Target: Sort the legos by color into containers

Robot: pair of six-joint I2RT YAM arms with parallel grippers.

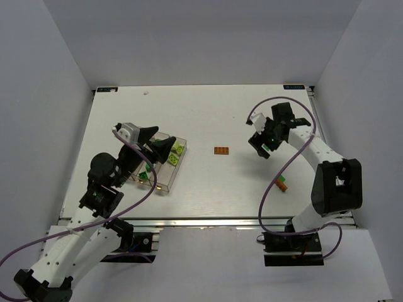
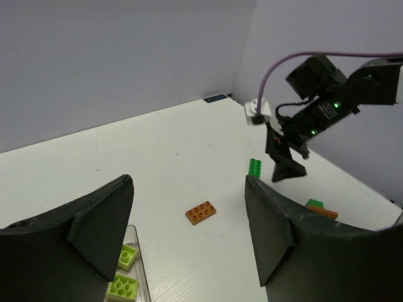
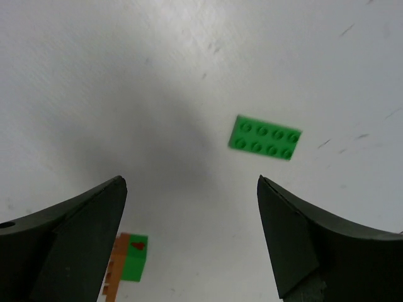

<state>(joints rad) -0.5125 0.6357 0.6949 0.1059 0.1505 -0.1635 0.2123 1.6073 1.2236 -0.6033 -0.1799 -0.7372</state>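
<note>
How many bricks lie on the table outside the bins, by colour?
Orange: 2, the centre orange brick and the paired orange brick
Green: 2, the lone green brick and the paired green brick
Lime: 0
Total: 4

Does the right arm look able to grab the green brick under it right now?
Probably yes: the right gripper hangs open over the green brick, which lies flat on bare table, nothing covering or crowding it.
</note>
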